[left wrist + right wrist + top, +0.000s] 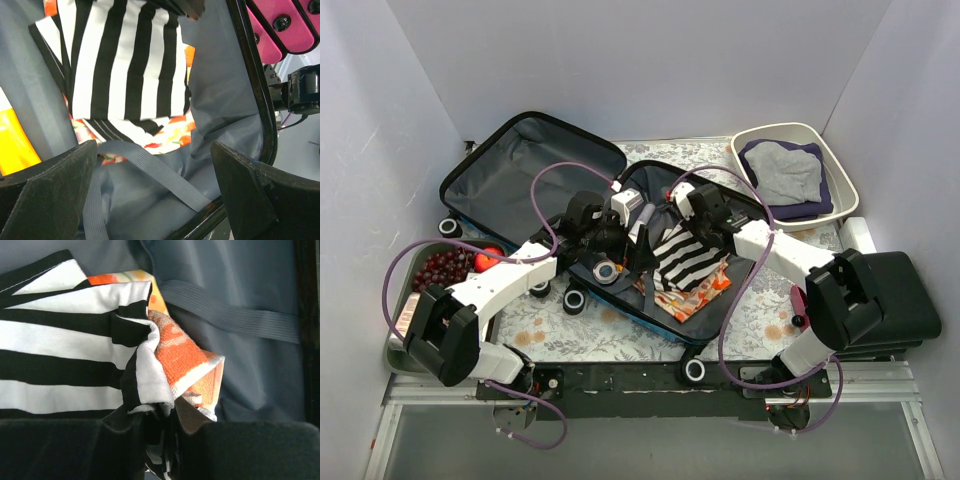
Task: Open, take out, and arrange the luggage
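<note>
left tool (625,238) hangs wide open and empty over the open luggage (520,172), which lies mid-tabletop with its lid flung far left. the striped cloth (686,258) lies in the base half, just right of that tool, long axis running toward the near edge. right tool (160,440), the farther one, pinches the cloth and an orange towel (186,354). no readable writing.

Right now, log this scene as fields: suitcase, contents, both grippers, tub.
luggage: blue hard-shell suitcase, open flat, lid at rear left
contents: black-and-white striped cloth over orange patterned cloth
left gripper: open, above the grey lining
right gripper: shut on that striped cloth
rear right: white rectangular tub holding grey and purple clothes
</note>
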Tool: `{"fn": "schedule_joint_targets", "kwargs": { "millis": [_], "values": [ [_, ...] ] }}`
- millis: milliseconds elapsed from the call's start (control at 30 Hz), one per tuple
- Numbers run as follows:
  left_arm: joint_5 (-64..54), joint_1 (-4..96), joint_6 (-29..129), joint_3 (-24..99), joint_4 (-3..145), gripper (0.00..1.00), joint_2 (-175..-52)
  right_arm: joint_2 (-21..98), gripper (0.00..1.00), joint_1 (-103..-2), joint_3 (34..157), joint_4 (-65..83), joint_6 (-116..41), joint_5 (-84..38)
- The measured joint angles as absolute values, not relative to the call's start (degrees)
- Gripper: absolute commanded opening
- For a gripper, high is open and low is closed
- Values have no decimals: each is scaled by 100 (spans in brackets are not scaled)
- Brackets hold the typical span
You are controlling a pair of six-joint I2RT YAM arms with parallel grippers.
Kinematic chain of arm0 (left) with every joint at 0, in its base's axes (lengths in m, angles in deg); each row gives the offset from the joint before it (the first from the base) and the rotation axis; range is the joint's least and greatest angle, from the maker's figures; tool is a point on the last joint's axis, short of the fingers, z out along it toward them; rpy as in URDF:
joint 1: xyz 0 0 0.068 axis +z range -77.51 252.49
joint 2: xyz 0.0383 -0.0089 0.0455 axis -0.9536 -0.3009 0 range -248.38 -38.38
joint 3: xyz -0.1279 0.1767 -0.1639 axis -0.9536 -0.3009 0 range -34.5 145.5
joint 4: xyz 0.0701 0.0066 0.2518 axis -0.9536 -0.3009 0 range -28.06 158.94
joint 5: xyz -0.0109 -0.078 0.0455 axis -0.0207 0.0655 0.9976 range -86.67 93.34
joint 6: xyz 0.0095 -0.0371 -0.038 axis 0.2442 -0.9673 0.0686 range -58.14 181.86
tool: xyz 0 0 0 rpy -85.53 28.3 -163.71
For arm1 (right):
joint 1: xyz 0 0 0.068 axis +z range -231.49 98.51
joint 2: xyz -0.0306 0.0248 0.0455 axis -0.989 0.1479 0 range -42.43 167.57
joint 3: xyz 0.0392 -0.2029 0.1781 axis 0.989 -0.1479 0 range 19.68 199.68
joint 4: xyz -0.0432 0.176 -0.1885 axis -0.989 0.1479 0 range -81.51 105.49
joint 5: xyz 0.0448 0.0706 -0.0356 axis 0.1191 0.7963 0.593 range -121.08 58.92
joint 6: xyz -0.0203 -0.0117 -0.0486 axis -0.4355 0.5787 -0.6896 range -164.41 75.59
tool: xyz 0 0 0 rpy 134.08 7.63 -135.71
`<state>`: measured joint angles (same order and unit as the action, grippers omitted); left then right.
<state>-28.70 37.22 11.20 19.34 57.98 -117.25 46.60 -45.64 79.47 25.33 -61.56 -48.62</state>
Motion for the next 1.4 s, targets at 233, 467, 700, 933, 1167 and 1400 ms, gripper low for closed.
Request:
{"fn": "schedule_joint_targets", "kwargs": {
  "millis": [233, 467, 700, 933, 1167, 1400],
  "values": [
    [-2828, 3722, 921, 1987, 5663, 98, -11725, 5012, 28, -4931, 8181, 2338, -6328, -4921],
    [-2719, 3711, 843, 2032, 5518, 98, -11723, 4907, 68, -4955, 8264, 2507, -6300, -4996],
    [-2489, 3711, 454, 2214, 5269, 98, -11613, 3994, 78, -4959, 8301, 3070, -6234, -4465],
    [-2417, 3704, -947, 3217, 4793, 96, -12619, 3928, 75, -5064, 8339, 3368, -5889, -3820],
    [-1998, 3449, -2038, 3530, 4242, 90, -13773, 4464, 71, -5812, 8522, 3490, -5364, -3214],
    [-1628, 3331, -2652, 3558, 3960, 77, -13915, 4776, 68, -6161, 8581, 3228, -5235, -2710]
  ]
}}
